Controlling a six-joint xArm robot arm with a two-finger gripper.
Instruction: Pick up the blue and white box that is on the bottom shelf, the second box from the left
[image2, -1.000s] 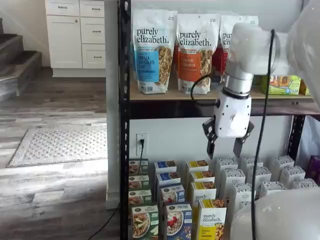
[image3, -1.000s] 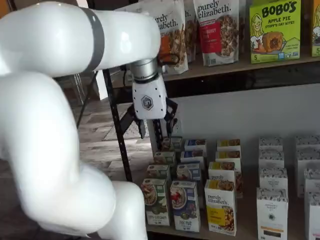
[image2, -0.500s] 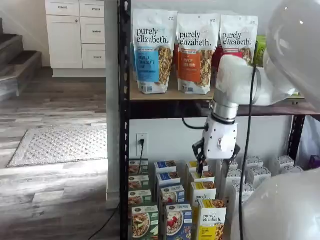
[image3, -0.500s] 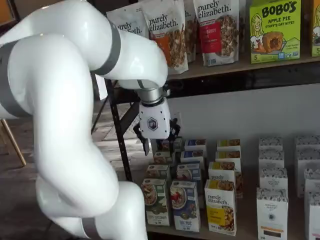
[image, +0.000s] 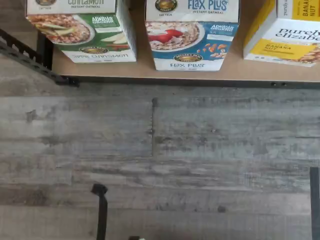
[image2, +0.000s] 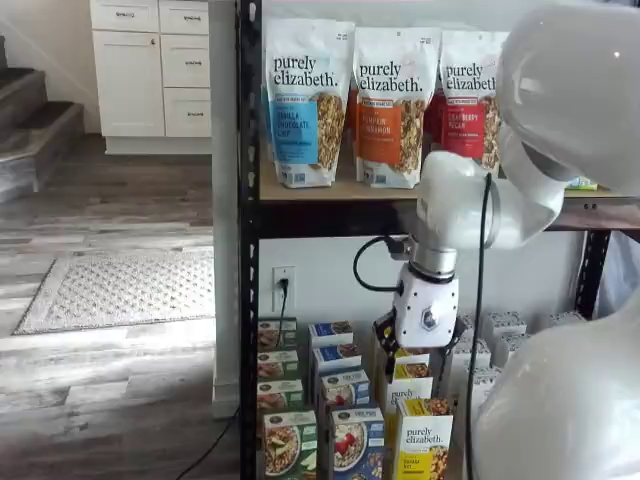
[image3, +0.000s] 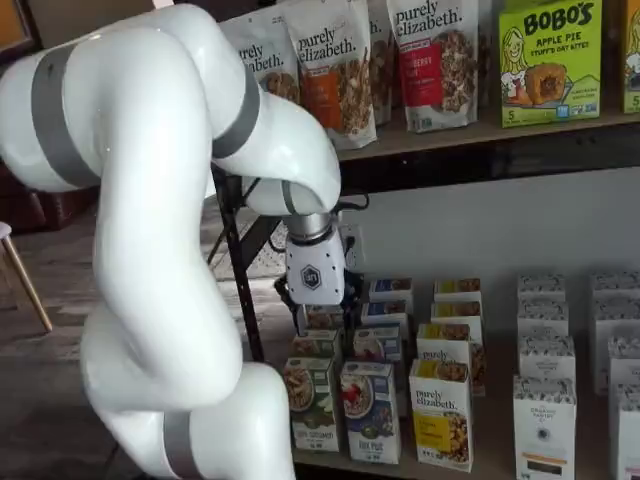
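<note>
Clearly the tool (image3: 312, 308) hangs empty, fingers spread wide, above the floor in front of the blue and white box (image3: 370, 411), which fronts the bottom shelf (image3: 480, 470). Its 9 o'clock neighbour, the green-fronted box (image3: 312, 403), stands close; a finger could topple it.

My robot arm (image3: 150, 200) is fat, round and shiny white with grey bands, a black cable (image2: 478, 300), and a small round badge on its white gripper (image3: 312, 300).
</note>
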